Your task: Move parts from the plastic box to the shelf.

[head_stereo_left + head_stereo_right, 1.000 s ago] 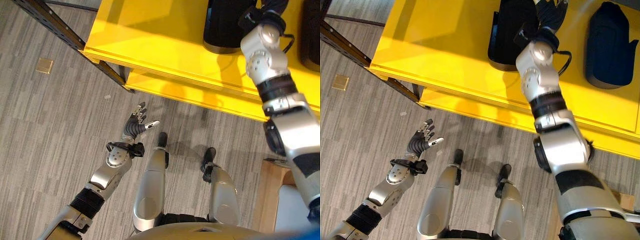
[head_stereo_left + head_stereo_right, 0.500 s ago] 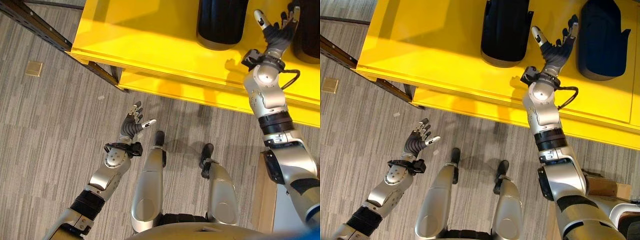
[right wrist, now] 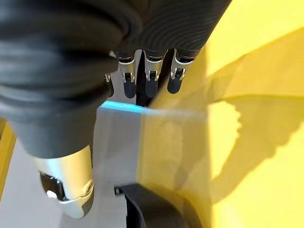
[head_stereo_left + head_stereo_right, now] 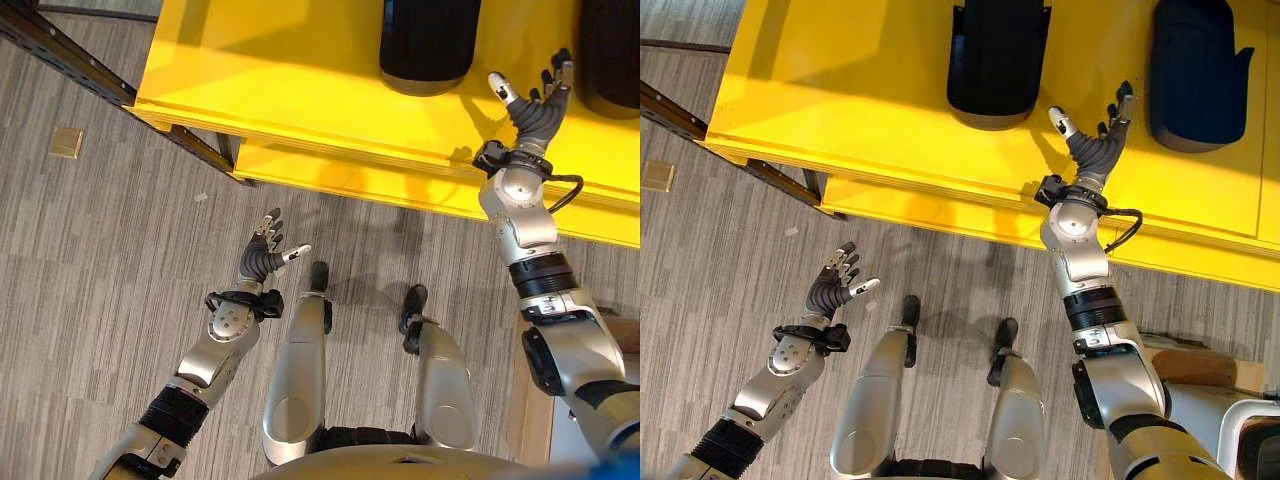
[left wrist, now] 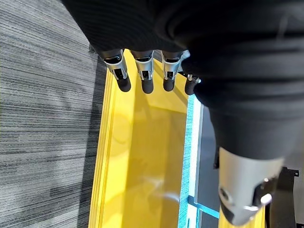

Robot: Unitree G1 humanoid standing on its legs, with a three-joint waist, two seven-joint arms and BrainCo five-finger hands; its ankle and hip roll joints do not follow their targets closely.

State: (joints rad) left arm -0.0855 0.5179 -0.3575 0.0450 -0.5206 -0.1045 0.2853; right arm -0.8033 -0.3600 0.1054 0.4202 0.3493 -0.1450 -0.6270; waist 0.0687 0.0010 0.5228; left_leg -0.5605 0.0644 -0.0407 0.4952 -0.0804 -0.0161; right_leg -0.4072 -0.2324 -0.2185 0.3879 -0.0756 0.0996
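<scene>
- Grey striped carpet floor (image 4: 100, 260) underfoot, with one small tan square (image 4: 66, 143) lying on it near a dark rack post (image 4: 60, 55).
- Yellow shelf (image 4: 860, 90) across the far side, with a lower yellow board (image 4: 930, 215) just beneath its front edge.
- Two dark parts on the shelf: one (image 4: 997, 60) at centre, one (image 4: 1198, 75) further right, well apart.
- Right robot hand (image 4: 1092, 148) raised over the shelf between the two parts, fingers straight and spread, thumb out, holding nothing, touching neither part.
- Left robot hand (image 4: 264, 258) low over the floor, short of the shelf, fingers relaxed and apart, empty.
- One pale wooden edge (image 4: 1200, 372) at lower right.
</scene>
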